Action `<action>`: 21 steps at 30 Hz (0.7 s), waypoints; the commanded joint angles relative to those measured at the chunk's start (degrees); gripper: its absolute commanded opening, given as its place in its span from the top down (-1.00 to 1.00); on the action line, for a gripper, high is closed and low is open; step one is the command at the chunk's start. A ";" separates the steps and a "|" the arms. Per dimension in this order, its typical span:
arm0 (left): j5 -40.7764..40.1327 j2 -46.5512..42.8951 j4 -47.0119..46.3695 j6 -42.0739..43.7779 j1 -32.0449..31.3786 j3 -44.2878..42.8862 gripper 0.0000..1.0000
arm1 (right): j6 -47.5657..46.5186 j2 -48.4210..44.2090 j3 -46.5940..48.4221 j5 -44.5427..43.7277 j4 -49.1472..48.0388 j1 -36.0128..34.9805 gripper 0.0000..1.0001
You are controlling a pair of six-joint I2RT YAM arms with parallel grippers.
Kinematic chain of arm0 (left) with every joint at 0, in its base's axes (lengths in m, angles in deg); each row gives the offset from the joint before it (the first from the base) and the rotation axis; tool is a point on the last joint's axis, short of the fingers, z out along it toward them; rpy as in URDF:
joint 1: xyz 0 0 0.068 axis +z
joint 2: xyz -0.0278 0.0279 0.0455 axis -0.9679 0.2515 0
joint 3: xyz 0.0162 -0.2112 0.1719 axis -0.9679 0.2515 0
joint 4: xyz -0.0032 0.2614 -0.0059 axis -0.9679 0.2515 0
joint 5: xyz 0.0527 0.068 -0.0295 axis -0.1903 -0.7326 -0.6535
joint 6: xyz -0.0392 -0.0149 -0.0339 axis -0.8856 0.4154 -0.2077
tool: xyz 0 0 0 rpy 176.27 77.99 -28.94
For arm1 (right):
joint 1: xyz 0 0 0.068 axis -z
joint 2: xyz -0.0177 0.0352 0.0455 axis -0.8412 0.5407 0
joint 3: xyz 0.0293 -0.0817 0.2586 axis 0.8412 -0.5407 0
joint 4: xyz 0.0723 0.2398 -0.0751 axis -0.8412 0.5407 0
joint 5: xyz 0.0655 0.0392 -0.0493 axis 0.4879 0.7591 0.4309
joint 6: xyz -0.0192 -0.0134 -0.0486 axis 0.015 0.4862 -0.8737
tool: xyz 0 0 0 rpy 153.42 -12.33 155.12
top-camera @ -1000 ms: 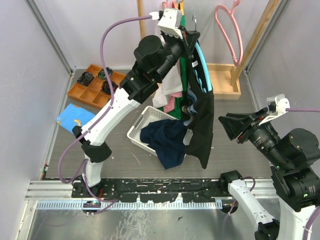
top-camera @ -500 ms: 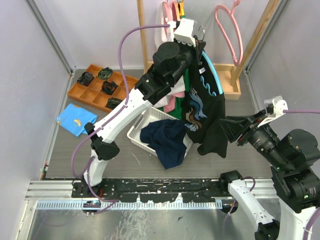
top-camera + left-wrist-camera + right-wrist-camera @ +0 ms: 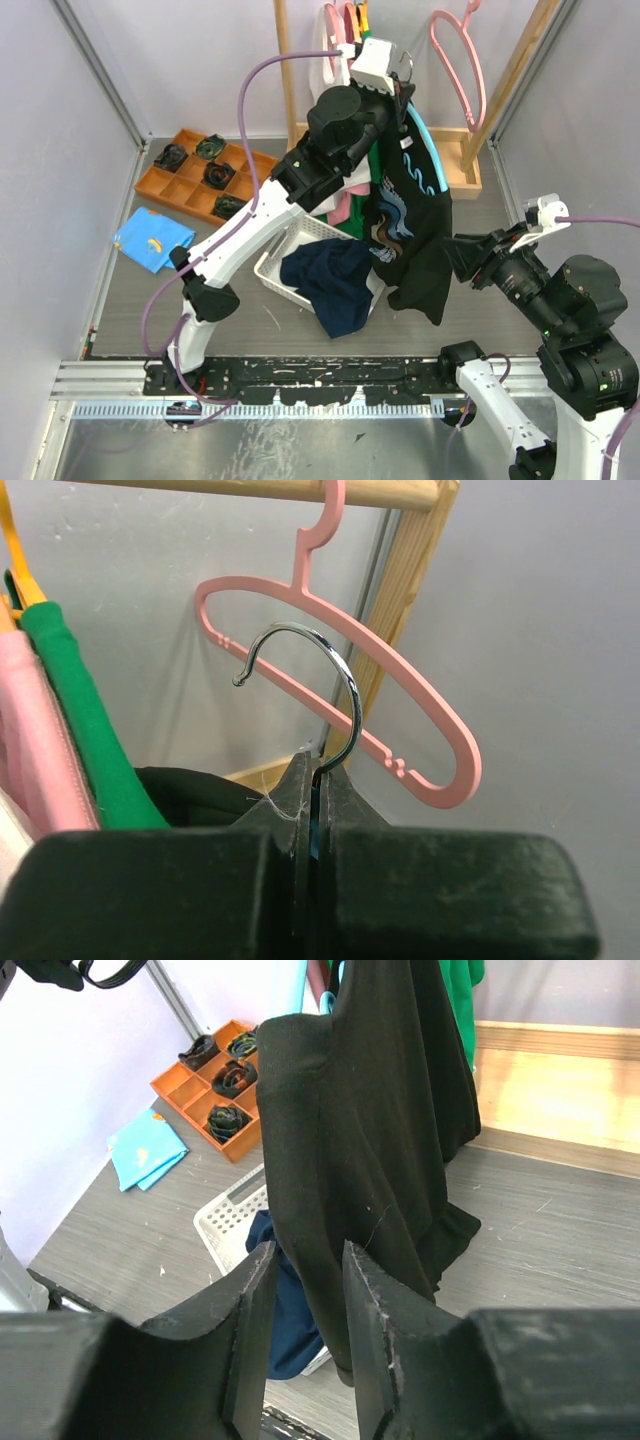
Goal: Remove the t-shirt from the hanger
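Presently on view, by count:

- Arms, two. The left pincer [image 3: 312,815] is raised beside the wooden rail [image 3: 250,488], its fingers pressed together on the stem of one chrome hanger hook [image 3: 345,695]. The hook hangs free in the air, just in front of the rail and not over it.
- Black t-shirt [image 3: 410,230], one, with a pale printed graphic on the front. It is still on the held hanger, draped from the left pincer over the worktop [image 3: 480,215] to the right of the basket.
- The right pincer [image 3: 305,1290] sits low at the shirt's right edge. Its fingers stand narrowly apart and black fabric fills much of the gap. I cannot tell whether they are pinching the cloth.
- Pink plastic hanger [image 3: 470,780], one, bare, hooked over the rail behind the chrome hook.
- Garments still at the rack, to the left of the hook: one green [image 3: 80,710] and one pink [image 3: 30,740].
- White slatted basket [image 3: 275,255], one, on the worktop. One navy garment [image 3: 335,280] spills over its near rim.
- Orange compartment tray [image 3: 175,185], one, at far left, holding four dark coiled items.
- Blue cloth [image 3: 155,238], one, lying flat near the tray.
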 commanded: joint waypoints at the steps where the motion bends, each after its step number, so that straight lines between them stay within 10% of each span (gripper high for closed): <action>1: -0.97 -2.44 -4.82 0.41 -1.05 -2.82 1.00 | -0.84 0.94 0.05 -0.12 -3.47 0.27 0.29; 9: -1.09 -1.99 -4.48 0.94 -1.18 -5.17 1.00 | -0.37 0.32 -1.49 -0.75 -3.08 0.25 0.97; 21: -2.96 -3.27 -2.82 1.53 -0.75 -8.03 1.00 | 3.26 -4.17 -7.63 -6.44 1.45 0.29 0.99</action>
